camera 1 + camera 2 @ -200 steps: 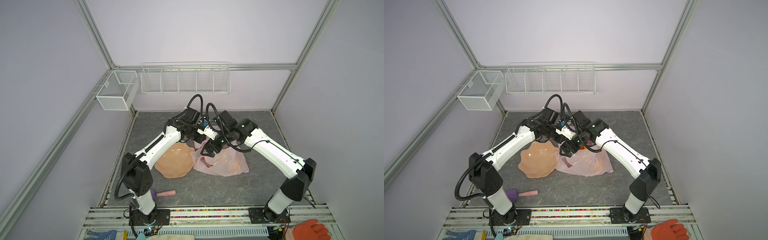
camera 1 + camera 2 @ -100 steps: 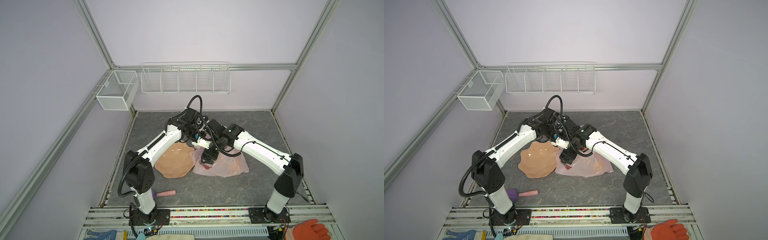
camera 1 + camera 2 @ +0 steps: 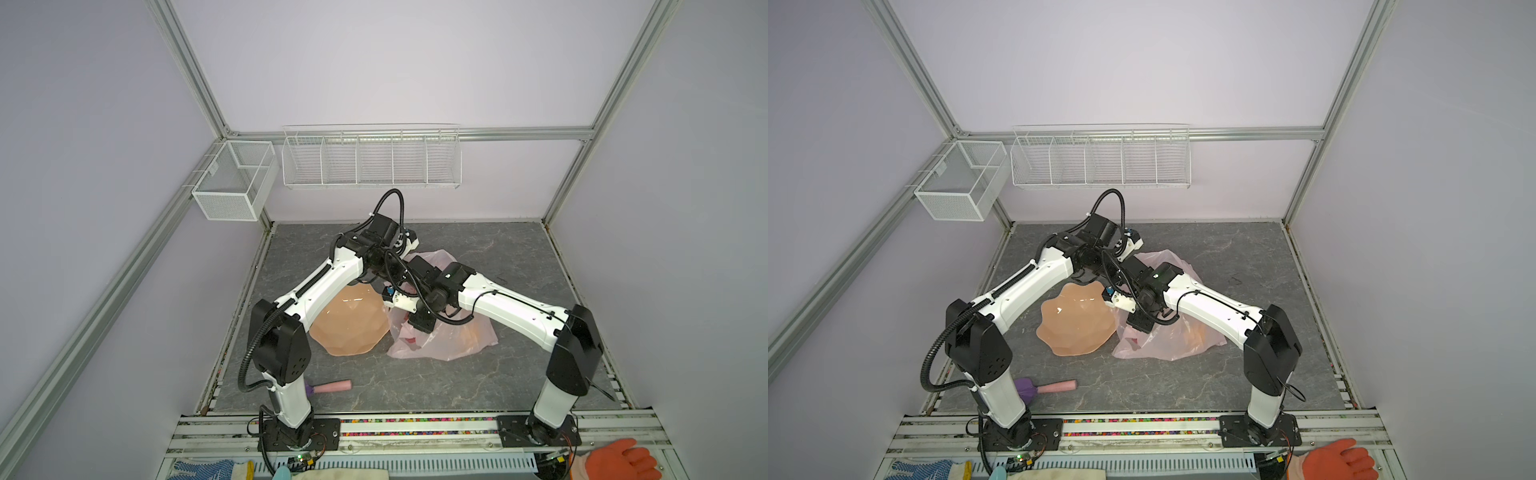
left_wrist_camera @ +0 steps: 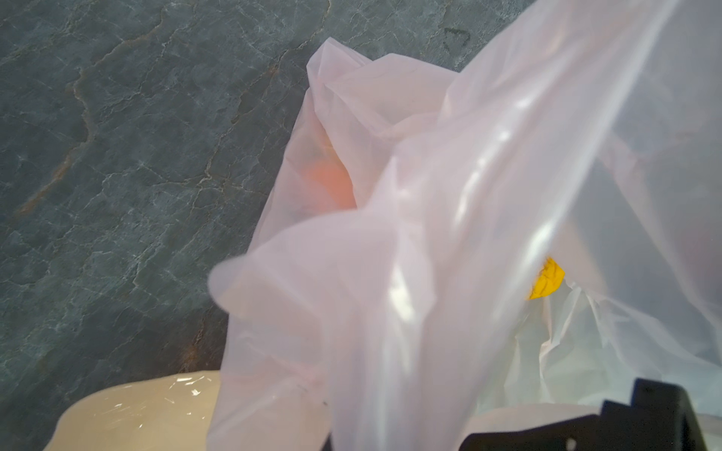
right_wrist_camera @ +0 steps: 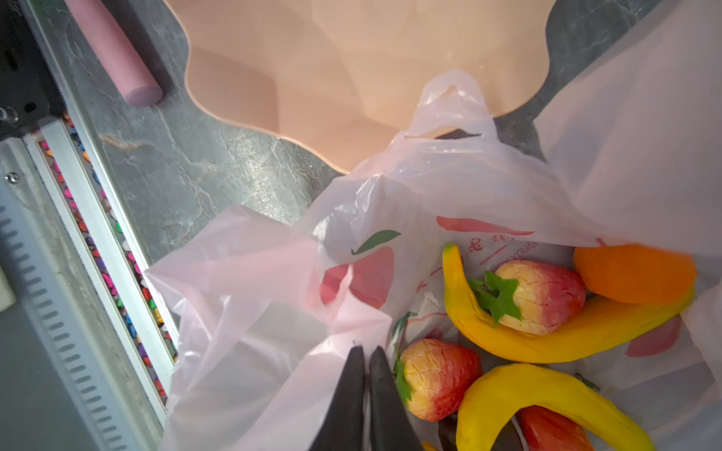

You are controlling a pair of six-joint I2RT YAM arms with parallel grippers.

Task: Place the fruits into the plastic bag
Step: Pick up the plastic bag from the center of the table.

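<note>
A: Fruit count in the bag point(image 5: 390, 203)?
B: 2 bananas point(image 5: 566, 345) point(image 5: 547, 386), 1 orange point(image 5: 633, 273), 2 red-yellow strawberries point(image 5: 547, 296) point(image 5: 437, 378). Plus 1 red piece point(image 5: 547, 433), cut off, kind unclear.
A: Rest?
B: 1 bag, 1 dish point(image 5: 351, 58), 1 brush point(image 3: 1050, 387), 2 wire baskets point(image 3: 232, 183) point(image 3: 370, 158), 2 arms point(image 3: 324, 286) point(image 3: 511, 311).

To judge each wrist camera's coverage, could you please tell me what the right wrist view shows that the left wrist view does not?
Only the right wrist view: the right gripper, jaws shut on bag film, red-yellow toy strawberries, a pink cylindrical handle. Only the left wrist view: a dark triangular mark. Both: the translucent pink plastic bag, the peach wavy-edged dish, the grey marbled tabletop, plus a yellow toy banana and round orange fruit, merely glimpsed in the left.
</note>
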